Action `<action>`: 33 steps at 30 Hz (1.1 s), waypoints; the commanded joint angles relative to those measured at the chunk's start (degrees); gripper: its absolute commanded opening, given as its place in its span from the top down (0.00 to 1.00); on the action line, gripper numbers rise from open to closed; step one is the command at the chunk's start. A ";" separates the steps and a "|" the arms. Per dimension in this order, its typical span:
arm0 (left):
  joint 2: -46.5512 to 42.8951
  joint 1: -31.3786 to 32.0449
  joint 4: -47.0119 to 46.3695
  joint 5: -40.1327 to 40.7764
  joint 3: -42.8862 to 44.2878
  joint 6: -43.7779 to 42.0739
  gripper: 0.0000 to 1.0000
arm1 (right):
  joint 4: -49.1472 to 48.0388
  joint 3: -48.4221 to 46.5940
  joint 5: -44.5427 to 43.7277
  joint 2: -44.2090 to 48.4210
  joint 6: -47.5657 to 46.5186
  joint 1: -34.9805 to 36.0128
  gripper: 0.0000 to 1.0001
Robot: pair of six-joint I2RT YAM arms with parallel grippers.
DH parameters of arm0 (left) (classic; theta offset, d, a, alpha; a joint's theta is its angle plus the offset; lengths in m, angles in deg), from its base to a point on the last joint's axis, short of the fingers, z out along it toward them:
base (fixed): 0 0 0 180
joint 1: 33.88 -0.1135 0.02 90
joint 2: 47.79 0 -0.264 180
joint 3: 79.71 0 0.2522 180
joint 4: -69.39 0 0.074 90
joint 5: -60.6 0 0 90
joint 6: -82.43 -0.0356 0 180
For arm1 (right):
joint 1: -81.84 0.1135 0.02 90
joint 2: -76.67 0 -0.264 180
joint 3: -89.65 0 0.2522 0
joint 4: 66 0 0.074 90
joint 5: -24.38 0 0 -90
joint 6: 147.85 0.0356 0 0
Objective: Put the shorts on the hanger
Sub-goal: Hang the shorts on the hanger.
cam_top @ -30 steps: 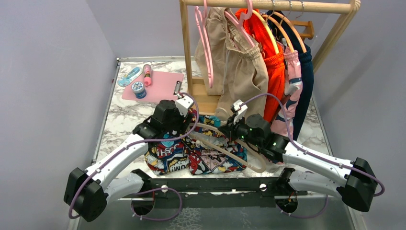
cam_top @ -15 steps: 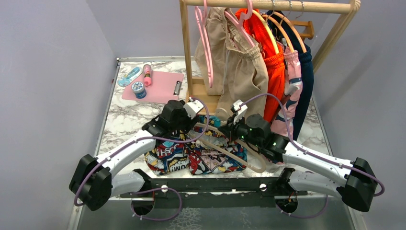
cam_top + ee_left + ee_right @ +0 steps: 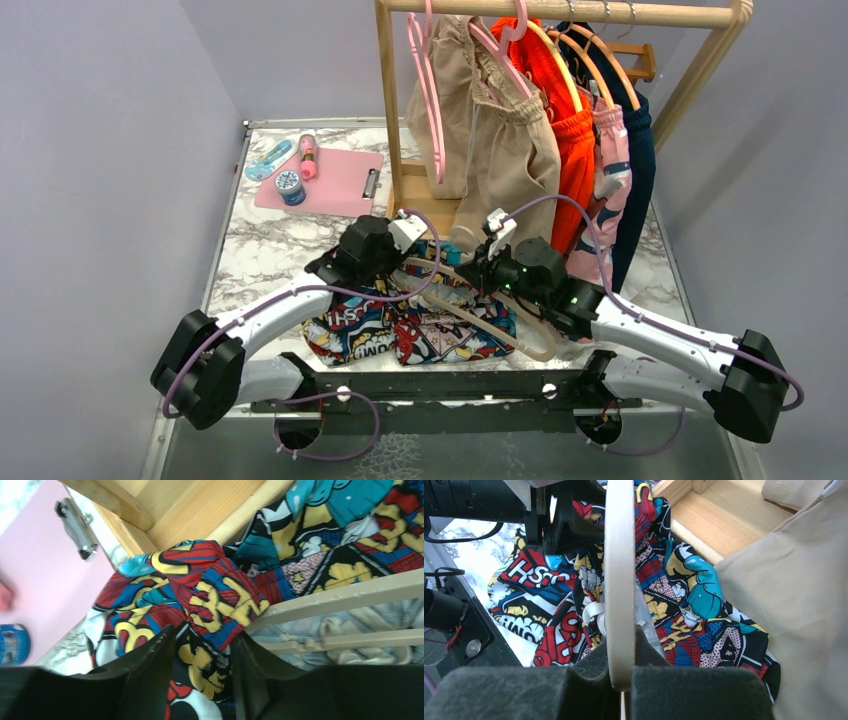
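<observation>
I am working on a marble table (image 3: 260, 245) with plain grey walls around it. The shorts (image 3: 400, 335) lie flat near the front edge of the table, in the middle, just in front of my two arms. The hanger (image 3: 619, 555) lies across the top of them. It runs from the far left down to the near right.

In my left wrist view, the left end of the hanger goes under a fold of the shorts. My left gripper (image 3: 204, 632) has that fold between its fingers, and they are closing on the cloth. My right gripper (image 3: 620, 650) pinches the thin hanger bar tight between its pads.

So I think I am in the middle step, getting the shorts onto the hanger. One edge has started to go over the end, but most of the cloth lies under the hanger and does not hang on it yet.

Next I think my left gripper should pull the fold further along the bar, toward the right. My right gripper has to hold the hanger steady and not let it twist. The cloth is soft and may slip or bunch up.

Behind us stands a wooden rack (image 3: 388, 100) with beige shorts (image 3: 500, 150) and an orange garment (image 3: 570, 140). A pink clipboard (image 3: 325, 180) lies at the far left.
</observation>
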 commanded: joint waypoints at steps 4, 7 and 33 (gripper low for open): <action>0.83 0.36 -2.29 6.71 0.82 2.54 0.95 | 2.49 -2.04 2.21 1.18 0.07 0.17 0.99; -1.35 0.58 3.26 9.19 3.00 7.94 1.00 | 4.22 -3.06 2.01 1.87 -0.62 0.25 0.99; -18.72 0.63 34.88 10.95 13.20 43.72 1.00 | -9.16 -4.21 -23.10 6.23 -21.78 18.79 0.99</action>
